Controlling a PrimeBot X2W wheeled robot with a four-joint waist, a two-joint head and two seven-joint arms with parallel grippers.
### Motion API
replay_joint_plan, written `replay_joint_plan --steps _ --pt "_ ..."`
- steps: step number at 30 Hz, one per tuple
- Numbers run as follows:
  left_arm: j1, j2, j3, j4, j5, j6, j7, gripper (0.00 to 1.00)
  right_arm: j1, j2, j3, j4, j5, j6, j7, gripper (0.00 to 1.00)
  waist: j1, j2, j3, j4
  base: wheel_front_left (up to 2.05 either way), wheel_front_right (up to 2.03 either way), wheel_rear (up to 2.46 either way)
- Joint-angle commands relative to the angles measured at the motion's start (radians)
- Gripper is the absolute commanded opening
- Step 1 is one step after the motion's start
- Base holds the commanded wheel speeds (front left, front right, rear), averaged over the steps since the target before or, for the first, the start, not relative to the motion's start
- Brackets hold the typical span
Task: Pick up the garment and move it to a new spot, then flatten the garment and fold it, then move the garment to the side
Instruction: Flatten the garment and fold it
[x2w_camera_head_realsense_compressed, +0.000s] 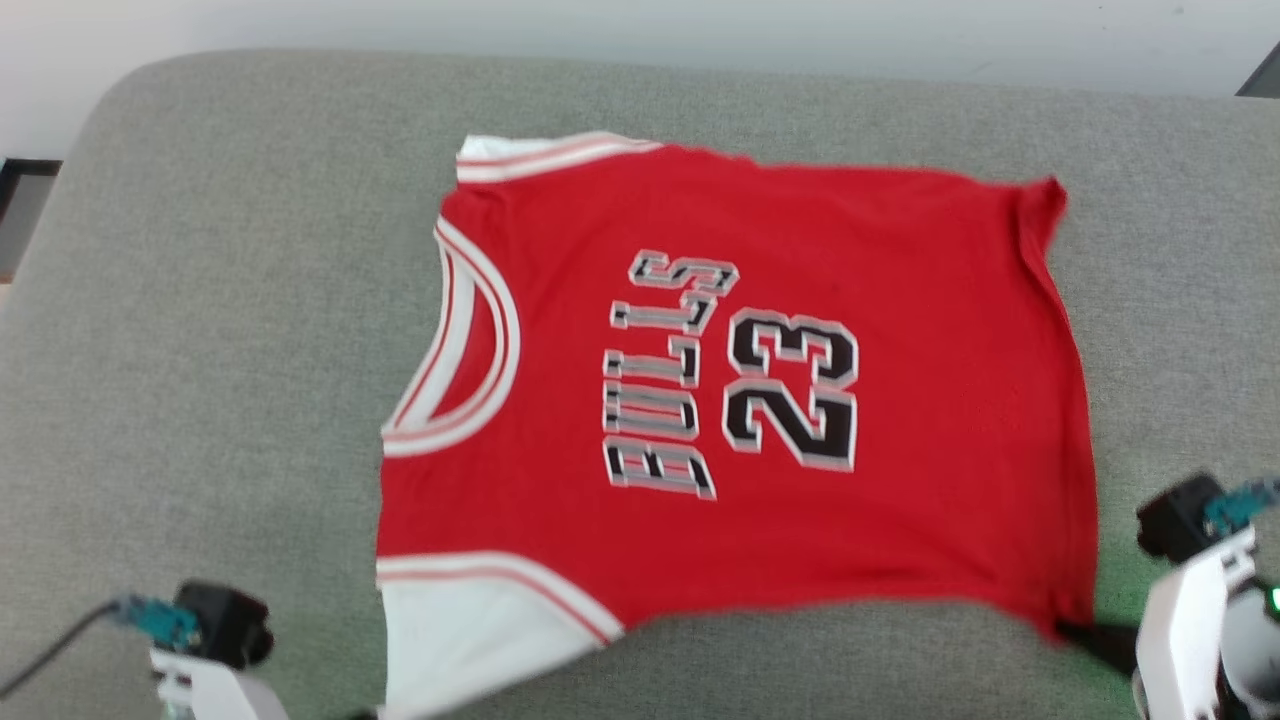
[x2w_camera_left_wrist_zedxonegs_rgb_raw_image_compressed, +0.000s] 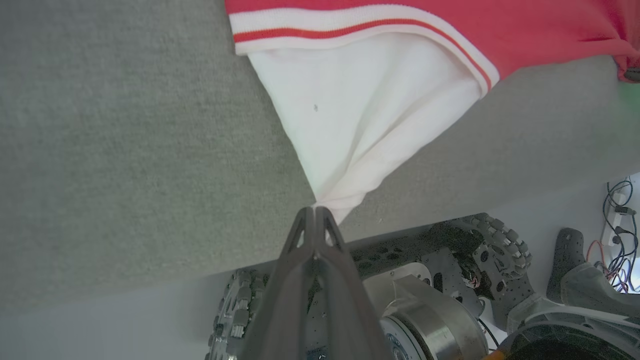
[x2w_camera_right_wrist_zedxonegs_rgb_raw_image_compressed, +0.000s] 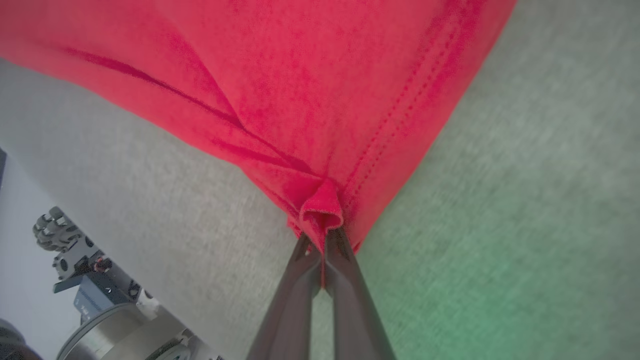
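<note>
Left gripper (x2w_camera_left_wrist_zedxonegs_rgb_raw_image_compressed: 316, 211) clamped the garment (x2w_camera_head_realsense_compressed: 900, 300) at its white sleeve tip, right gripper (x2w_camera_right_wrist_zedxonegs_rgb_raw_image_compressed: 322, 237) its red hem corner; uneven pulling might have slipped either seemingly shallow bite

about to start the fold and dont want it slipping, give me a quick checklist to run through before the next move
1. Hold of the left gripper: jaws shut on the tip of the white sleeve panel: ok.
2. Hold of the right gripper: jaws shut on the red hem corner: ok.
3. Both cloth layers caught at each hold: cannot tell.
4. Flatness of the garment: mostly flat with the lettering up, but the far hem corner curls: not ok.
5. Bare grey cushion around it for the fold: ok.
</note>
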Motion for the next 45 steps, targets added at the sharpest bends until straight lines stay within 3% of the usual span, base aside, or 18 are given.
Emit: replay_joint_plan --steps 1,8,15,23,26,32,40,45 --pt "0.022 0.007 0.001 -0.011 -0.009 0.011 0.007 0.0 0.071 -0.006 0.013 0.009 0.017 -0.002 0.041 0.0 0.0 -0.0001 -0.001 -0.001 0.0 0.0 0.0" --pt "0.128 0.02 0.0 -0.09 -0.055 0.071 0.047 0.0 0.261 -0.011 -0.117 -0.125 0.061 -0.002 0.177 0.0 0.0 -0.0001 0.004 -0.007 0.0 0.0 0.0" --pt "0.119 0.059 0.019 -0.133 -0.033 0.1 0.04 0.0 0.346 0.046 -0.257 -0.242 0.027 -0.002 0.246 0.0 0.0 -0.0001 0.01 -0.021 0.0 0.0 0.0" --pt "-0.021 0.152 0.112 -0.193 0.096 0.128 0.042 0.0 0.287 0.131 -0.376 -0.33 -0.089 -0.002 0.258 0.0 0.0 -0.0001 0.018 -0.044 0.0 0.0 0.0" --pt "-0.094 0.156 0.149 -0.184 0.156 0.109 0.077 0.0 0.235 0.16 -0.392 -0.334 -0.139 -0.002 0.255 0.0 0.0 -0.0001 0.024 -0.052 0.0 0.0 0.0" --pt "-0.231 0.08 0.194 -0.072 0.252 0.028 0.164 0.0 0.098 0.215 -0.378 -0.273 -0.225 -0.002 0.227 0.0 0.0 -0.0001 0.039 -0.064 0.0 0.0 0.0" --pt "-0.35 -0.113 0.163 0.213 0.335 -0.112 0.268 0.0 -0.065 0.243 -0.285 -0.1 -0.295 -0.002 0.163 0.0 0.0 -0.0001 0.063 -0.071 0.0 0.0 0.0" --pt "-0.381 -0.226 0.138 0.4 0.331 -0.183 0.298 0.0 -0.137 0.251 -0.221 0.008 -0.303 -0.002 0.122 0.0 0.0 -0.0001 0.071 -0.073 0.0 0.0 0.0"
